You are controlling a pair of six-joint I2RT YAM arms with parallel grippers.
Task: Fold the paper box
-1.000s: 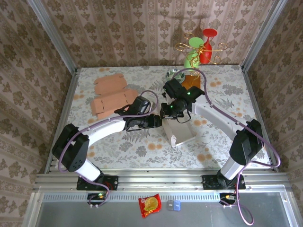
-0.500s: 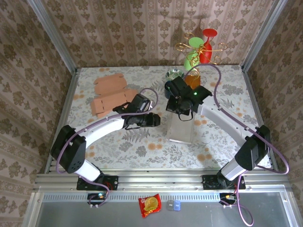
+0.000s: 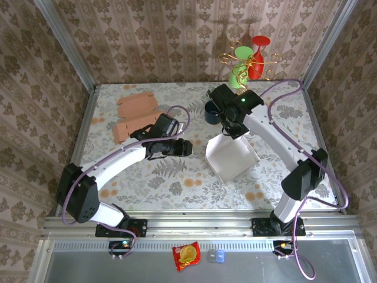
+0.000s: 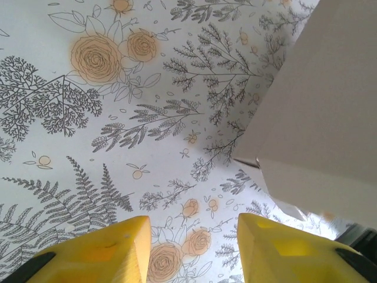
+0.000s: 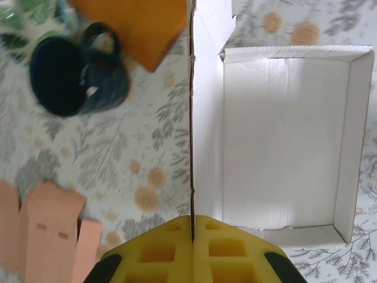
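The white paper box (image 3: 232,158) lies right of centre on the flowered table. My right gripper (image 3: 234,128) is at its far edge, shut on a thin upright flap (image 5: 192,118) seen edge-on between the yellow fingers (image 5: 171,247). Right of that flap in the right wrist view, the box's open tray (image 5: 283,135) shows its white inside. My left gripper (image 3: 187,147) hovers just left of the box, open, with nothing but tablecloth between its yellow fingers (image 4: 118,247). In the left wrist view the box's outer wall (image 4: 318,118) rises at the right, apart from the fingers.
Flat salmon cardboard blanks (image 3: 136,118) lie at the back left. A dark blue mug (image 3: 212,112) and an orange block (image 5: 141,23) stand just behind the box. Red and green glasses on a gold stand (image 3: 250,56) sit at the back. A snack packet (image 3: 186,254) lies below the table rail.
My right gripper has moved toward the back of the table with the flap, and the box has turned so its wide white panel faces up. My left gripper drew back slightly left.
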